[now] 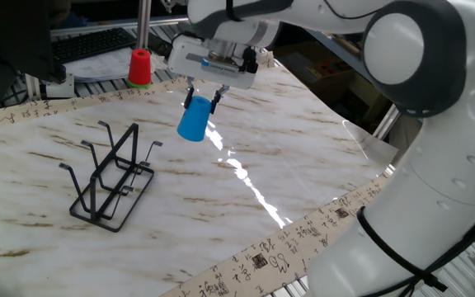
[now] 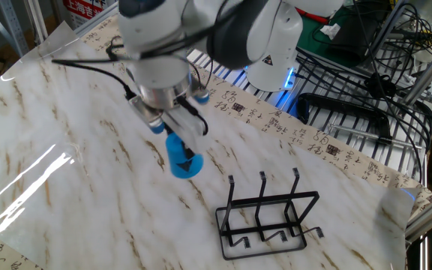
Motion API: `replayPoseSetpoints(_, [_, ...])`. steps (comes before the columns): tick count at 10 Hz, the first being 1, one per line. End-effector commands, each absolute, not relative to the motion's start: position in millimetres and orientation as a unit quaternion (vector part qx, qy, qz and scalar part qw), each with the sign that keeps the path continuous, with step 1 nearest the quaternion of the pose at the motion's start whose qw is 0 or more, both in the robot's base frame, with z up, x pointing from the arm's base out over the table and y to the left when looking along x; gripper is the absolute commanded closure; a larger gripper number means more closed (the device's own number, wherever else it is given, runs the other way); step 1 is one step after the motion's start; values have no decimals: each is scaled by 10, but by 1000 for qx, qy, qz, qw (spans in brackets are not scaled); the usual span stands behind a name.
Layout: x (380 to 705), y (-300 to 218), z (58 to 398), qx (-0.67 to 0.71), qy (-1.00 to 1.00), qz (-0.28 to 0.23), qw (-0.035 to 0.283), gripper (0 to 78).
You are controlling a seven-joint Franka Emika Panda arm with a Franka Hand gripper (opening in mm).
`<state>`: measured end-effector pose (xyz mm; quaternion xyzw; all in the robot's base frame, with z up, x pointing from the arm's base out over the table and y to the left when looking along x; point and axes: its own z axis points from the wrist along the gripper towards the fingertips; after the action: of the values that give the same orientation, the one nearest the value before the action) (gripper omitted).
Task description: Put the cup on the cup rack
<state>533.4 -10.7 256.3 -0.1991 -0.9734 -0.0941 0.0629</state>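
Nearest the camera in the first fixed view, a marble-patterned counter (image 1: 246, 223) filled the frame, with a strip of printed paper along its front edge. On its left side stood one cup rack (image 1: 110, 177), a black wire frame with upturned pegs, all of them bare. In the other fixed view the same rack (image 2: 268, 214) sat low and to the right.

Beyond the rack, one white robot arm reached over the counter. Its hand (image 1: 202, 102) was closed on the single blue cup (image 1: 193, 120), pinching the narrow end so the wide mouth hung downward, clear of the counter. The other view showed that cup (image 2: 181, 156) tilted, mouth angled toward the rack and well apart from it.

To do this step well, the arm would likely need to carry the cup across to the rack, line its open mouth over one peg, and lower it gently before letting go, so the light wire frame does not tip or slide.

Farthest back, one red cup (image 1: 140, 67) stood near a metal post, well away from the work.
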Motion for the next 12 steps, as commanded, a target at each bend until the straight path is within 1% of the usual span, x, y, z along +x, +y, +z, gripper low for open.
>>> replayPoseSetpoints(1, [5346, -99, 2573, -200, -973, -100, 63, 763])
replayPoseSetpoints(9, [5351, -98, 2574, -205, -972, -91, 73, 763])
replayPoseSetpoints(12, [5351, -98, 2574, -137, -986, -78, 52, 763])
